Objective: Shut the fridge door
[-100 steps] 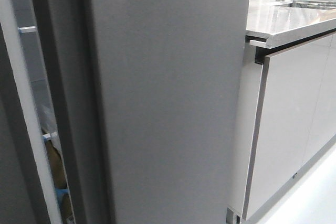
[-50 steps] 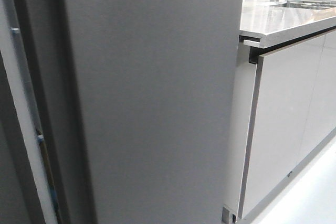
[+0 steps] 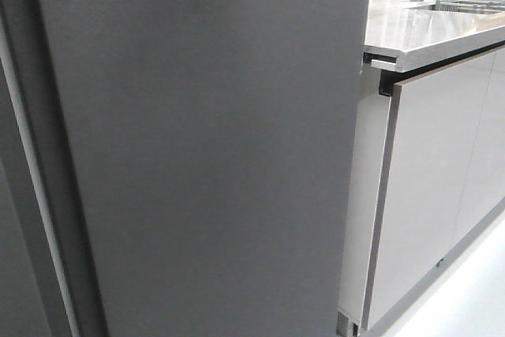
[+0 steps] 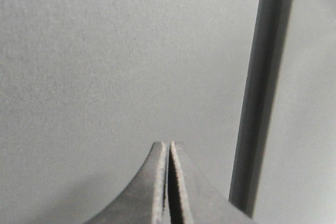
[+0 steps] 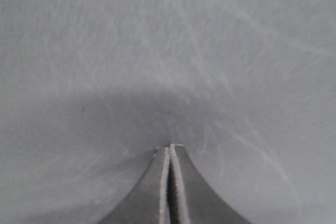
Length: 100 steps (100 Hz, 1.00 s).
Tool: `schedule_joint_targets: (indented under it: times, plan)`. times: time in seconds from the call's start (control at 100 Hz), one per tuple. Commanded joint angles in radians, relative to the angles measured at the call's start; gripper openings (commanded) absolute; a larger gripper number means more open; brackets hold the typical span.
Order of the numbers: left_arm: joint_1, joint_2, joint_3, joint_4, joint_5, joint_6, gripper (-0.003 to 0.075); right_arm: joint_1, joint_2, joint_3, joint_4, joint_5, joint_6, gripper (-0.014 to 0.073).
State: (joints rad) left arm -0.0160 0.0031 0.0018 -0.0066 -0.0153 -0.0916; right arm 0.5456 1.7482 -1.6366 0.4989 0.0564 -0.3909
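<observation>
Fridge door (image 3: 205, 147) nearly shut (thin gap at 9 o'clock). Left pincer (image 4: 168, 148) and right pincer (image 5: 169, 150), both pressed together, serve as blunt pushers against its face.

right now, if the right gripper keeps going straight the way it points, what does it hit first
The fridge door: the shut right gripper points at its flat grey face with nothing between. Its tips look at or nearly touching; depth is unclear.

Front camera facing forward, pressing close on the fridge door (image 3: 205, 147), cabinet doors (image 3: 430, 187) receding rightward, both wrist cameras looking past closed fingertips at near grey panel surfaces, sharing that door.
</observation>
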Motion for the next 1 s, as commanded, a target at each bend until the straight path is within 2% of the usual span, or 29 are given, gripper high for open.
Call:
schedule_joint_targets:
  times: [0.0, 0.28, 0.54, 0.789, 0.989]
  plan:
    - [-0.008, 0.019, 0.028, -0.002, -0.077, -0.004, -0.0021, 0.002, -0.049, -0.037, -0.054, -0.078, 0.036, -0.0076]
    - [-0.008, 0.019, 0.028, -0.002, -0.077, -0.004, -0.0021, 0.002, -0.111, -0.001, -0.141, -0.039, 0.06, -0.0076]
    - [-0.008, 0.019, 0.028, -0.002, -0.077, -0.004, -0.0021, -0.035, -0.301, 0.289, -0.141, -0.215, 0.083, -0.0076]
    - [-0.008, 0.019, 0.028, -0.002, -0.077, -0.004, -0.0021, -0.157, -0.508, 0.524, -0.149, -0.195, 0.102, -0.0076]
    - [-0.008, 0.019, 0.028, -0.002, -0.077, -0.004, -0.0021, -0.269, -0.676, 0.652, -0.283, -0.176, 0.232, -0.0076]
